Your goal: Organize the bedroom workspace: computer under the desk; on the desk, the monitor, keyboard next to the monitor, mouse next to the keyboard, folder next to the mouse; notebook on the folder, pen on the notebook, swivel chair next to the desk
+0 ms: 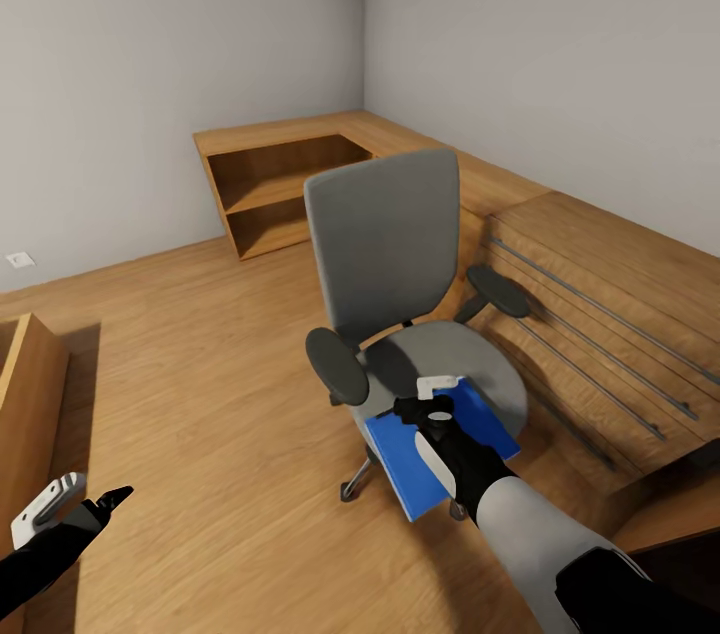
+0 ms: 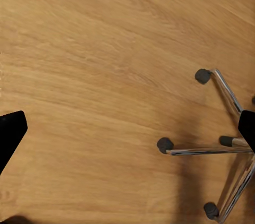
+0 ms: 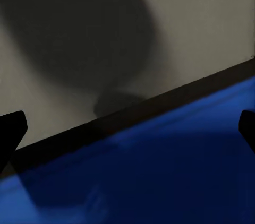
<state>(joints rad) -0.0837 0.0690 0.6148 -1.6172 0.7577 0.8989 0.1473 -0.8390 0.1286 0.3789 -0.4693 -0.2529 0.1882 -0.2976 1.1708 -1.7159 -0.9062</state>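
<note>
The grey swivel chair (image 1: 385,234) stands on the wood floor, its back toward the far corner. A bright-blue folder (image 1: 400,464) lies flat on the front of its seat. My right gripper (image 1: 432,398) hovers just over the folder's far edge, open; the right wrist view has the folder (image 3: 159,176) and the grey seat (image 3: 186,22) close below the spread fingertips (image 3: 10,128). My left gripper (image 1: 95,504) hangs low on the left, open over bare floor, near the chair's chrome base (image 2: 228,149). The desk, monitor, keyboard, mouse, notebook and pen are out of view.
A low wooden shelf unit (image 1: 280,174) fills the far corner. A wooden chest with grey rail handles (image 1: 600,314) runs along the right wall, close to the chair's right armrest (image 1: 497,291). Another wooden piece (image 1: 25,384) stands at the left. Open floor lies between.
</note>
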